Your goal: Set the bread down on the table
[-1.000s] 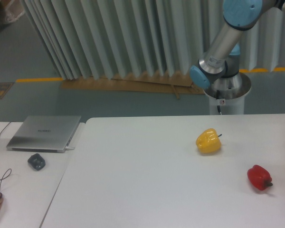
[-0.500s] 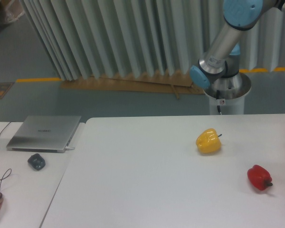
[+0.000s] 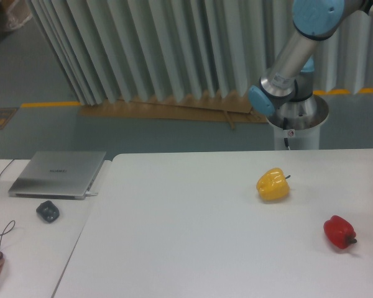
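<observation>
You are looking at a robotics lab: a robot arm on a pedestal behind a white table, pleated grey curtains, yellow floor tape, a closed laptop alongside.

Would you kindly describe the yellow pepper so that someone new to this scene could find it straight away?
Start at the large white table with the rounded corner, in front of the robot arm's base. On its right half, toward the far edge, sits the yellow pepper. Its nearest neighbour on that table is the red pepper, which lies nearer the camera and further right.
</observation>
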Robot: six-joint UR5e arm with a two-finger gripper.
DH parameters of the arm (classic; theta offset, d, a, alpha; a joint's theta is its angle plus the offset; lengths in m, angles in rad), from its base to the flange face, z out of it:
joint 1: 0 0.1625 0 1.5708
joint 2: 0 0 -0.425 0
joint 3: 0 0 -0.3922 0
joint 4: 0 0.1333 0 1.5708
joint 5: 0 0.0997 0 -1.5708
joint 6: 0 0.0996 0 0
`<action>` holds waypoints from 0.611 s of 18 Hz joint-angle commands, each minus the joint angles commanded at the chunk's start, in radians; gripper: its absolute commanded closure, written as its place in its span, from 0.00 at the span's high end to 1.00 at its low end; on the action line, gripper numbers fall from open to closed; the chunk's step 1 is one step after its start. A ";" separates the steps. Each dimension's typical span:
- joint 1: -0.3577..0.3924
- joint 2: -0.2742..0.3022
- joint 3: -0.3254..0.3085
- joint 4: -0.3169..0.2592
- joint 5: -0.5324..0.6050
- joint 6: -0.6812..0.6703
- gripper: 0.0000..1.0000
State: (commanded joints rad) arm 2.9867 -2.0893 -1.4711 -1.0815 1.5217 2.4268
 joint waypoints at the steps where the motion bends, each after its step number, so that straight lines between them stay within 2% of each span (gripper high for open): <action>1: -0.003 0.000 0.000 0.000 0.000 -0.008 0.67; 3: -0.003 0.002 -0.005 0.000 0.000 -0.011 0.65; 6: -0.003 0.006 -0.006 0.000 0.000 -0.003 0.44; 9: -0.005 0.014 -0.006 0.000 0.000 -0.005 0.37; 11: -0.006 0.024 -0.006 -0.003 0.000 -0.009 0.36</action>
State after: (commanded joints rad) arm 2.9805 -2.0648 -1.4772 -1.0845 1.5217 2.4176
